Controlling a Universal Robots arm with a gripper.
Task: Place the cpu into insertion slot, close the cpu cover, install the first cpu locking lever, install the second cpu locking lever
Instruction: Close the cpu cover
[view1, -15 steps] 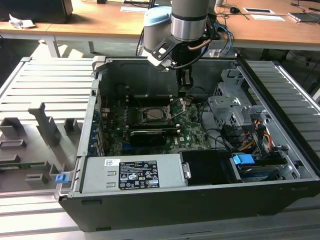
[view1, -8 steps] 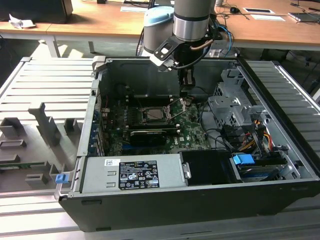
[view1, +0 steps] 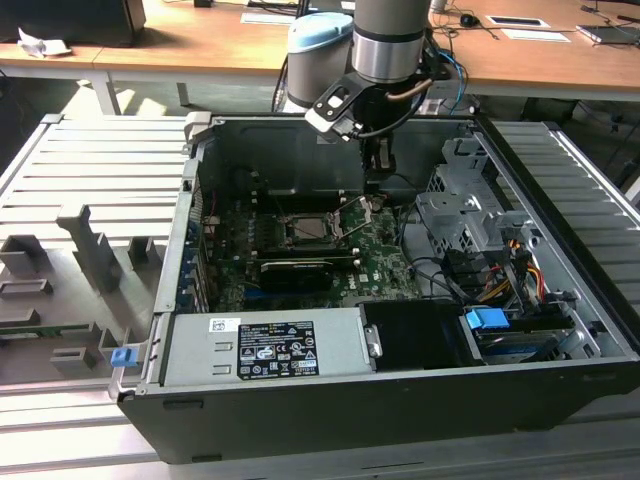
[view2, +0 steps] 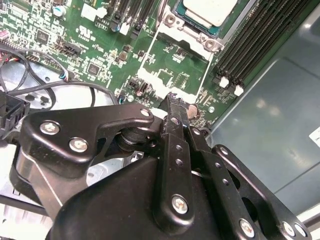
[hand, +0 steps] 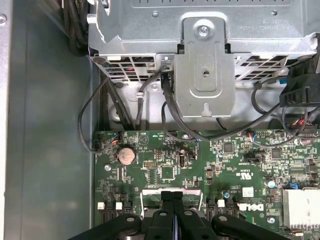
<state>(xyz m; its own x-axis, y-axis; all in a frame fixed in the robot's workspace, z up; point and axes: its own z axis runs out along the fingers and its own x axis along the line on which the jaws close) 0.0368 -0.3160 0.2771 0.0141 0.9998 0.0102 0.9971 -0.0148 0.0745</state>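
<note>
**Cpu seated, cover open**

The cpu sits in the insertion slot, so seating looks done; the cpu cover is swung open over the green motherboard; the gripper, fingers pressed together, meets the cover's free edge, probably to swing it; whether it pinches that edge I cannot tell.

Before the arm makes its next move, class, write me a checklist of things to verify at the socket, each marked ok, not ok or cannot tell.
1. cpu seated in the insertion slot: ok.
2. cpu cover shut over the chip: not ok, it lies flipped open beside the slot.
3. gripper at the cover's outer edge: ok.
4. Fingers pinching the cover: cannot tell; they are together.
</note>
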